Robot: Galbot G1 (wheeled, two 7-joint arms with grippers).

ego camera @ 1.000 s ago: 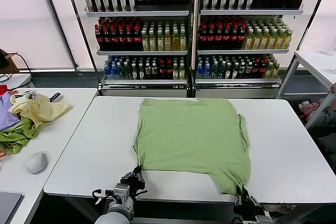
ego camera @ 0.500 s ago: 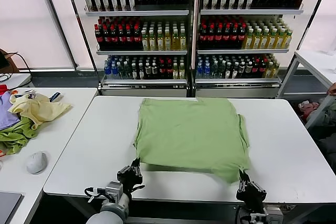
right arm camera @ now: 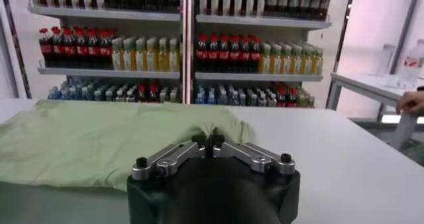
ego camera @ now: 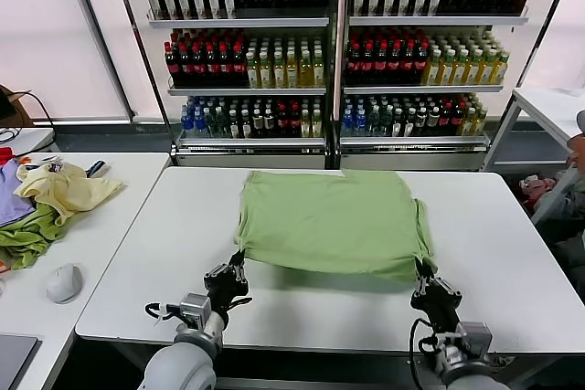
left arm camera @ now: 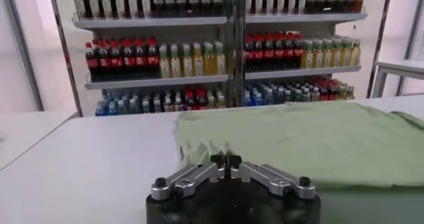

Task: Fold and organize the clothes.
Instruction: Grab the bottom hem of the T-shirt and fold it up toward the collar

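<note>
The light green shirt point(ego camera: 329, 221) lies on the white table point(ego camera: 512, 262), folded over itself; its print is hidden. My left gripper point(ego camera: 237, 262) is shut on the shirt's near left corner, lifted a little off the table. My right gripper point(ego camera: 421, 269) is shut on the near right corner. In the left wrist view the gripper point(left arm camera: 226, 160) pinches the cloth's edge point(left arm camera: 199, 149). In the right wrist view the gripper point(right arm camera: 208, 140) pinches a gathered fold of the shirt point(right arm camera: 99, 142).
A side table point(ego camera: 110, 226) on the left holds a pale yellow garment point(ego camera: 64, 191), darker green and purple cloths point(ego camera: 23, 235) and a mouse point(ego camera: 64, 282). Bottle shelves point(ego camera: 338, 52) stand behind the table. Another white table point(ego camera: 553, 111) stands at the far right.
Both grippers have moved away from the near edge toward the shelves, carrying the shirt's near hem with them. The hanging part is now held up above the table.
</note>
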